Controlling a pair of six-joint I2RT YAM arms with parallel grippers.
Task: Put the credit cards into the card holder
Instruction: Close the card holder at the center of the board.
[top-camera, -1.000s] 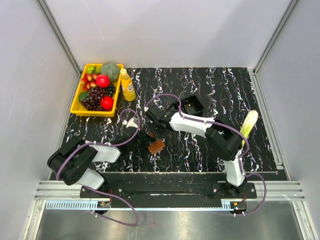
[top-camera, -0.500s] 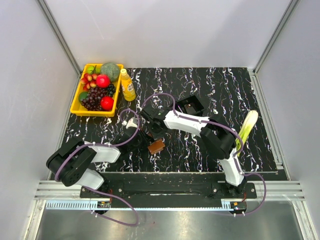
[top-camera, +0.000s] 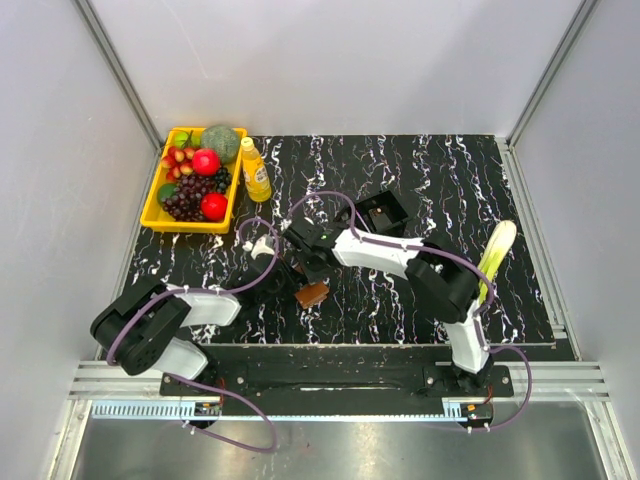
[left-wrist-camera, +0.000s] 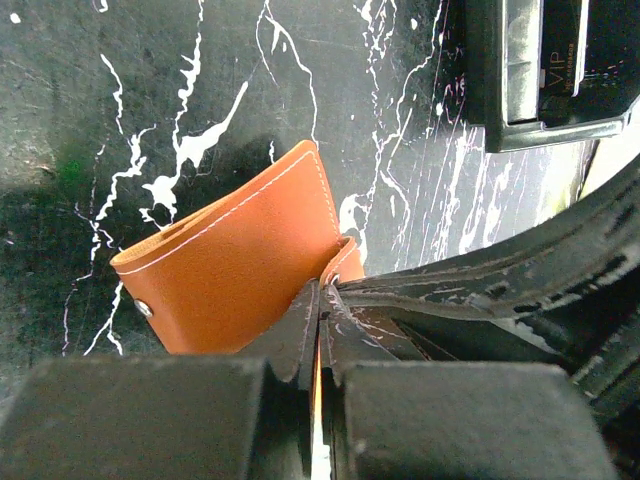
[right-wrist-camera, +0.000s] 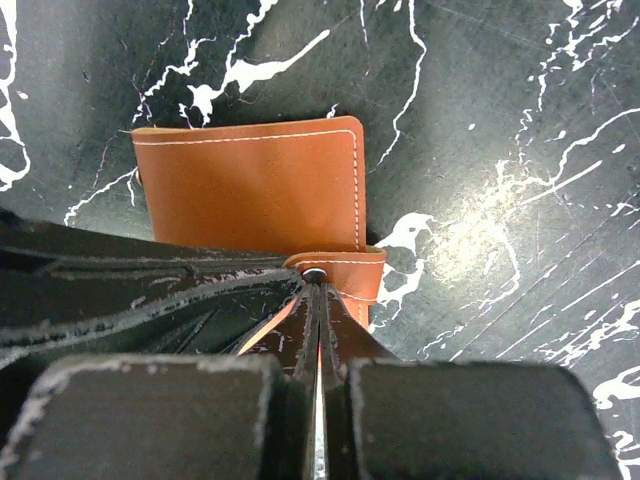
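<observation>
Lying a little left of the middle of the black marbled table (top-camera: 450, 180), toward its near edge, the card holder (top-camera: 313, 294) is a brown leather fold with pale stitching. In the left wrist view its long side slants from lower left up to upper right. In the right wrist view it runs straight across, the stitched corner pointing up and to the right.

The left pincer (left-wrist-camera: 318, 300) is pressed together on a thin edge of leather at the holder's far corner. The right pincer (right-wrist-camera: 318, 295) is likewise closed tight on the closing strap (right-wrist-camera: 345, 262), right at its snap. Both sets of tips crowd that one corner, each arm's black fingers filling the other's view.

At far left stands a yellow basket (top-camera: 150, 208) of fruit, with a yellow bottle (top-camera: 255, 170) just beside it. Right of the holder, past the right arm's wrist, sits a black tray (top-camera: 383, 212) holding a credit card (left-wrist-camera: 560, 70) marked VIP. A pale long vegetable (top-camera: 497, 250) lies well apart at the right.

Since a second ago the holder has kept its spot, while the right arm's wrist has edged slightly leftward.
</observation>
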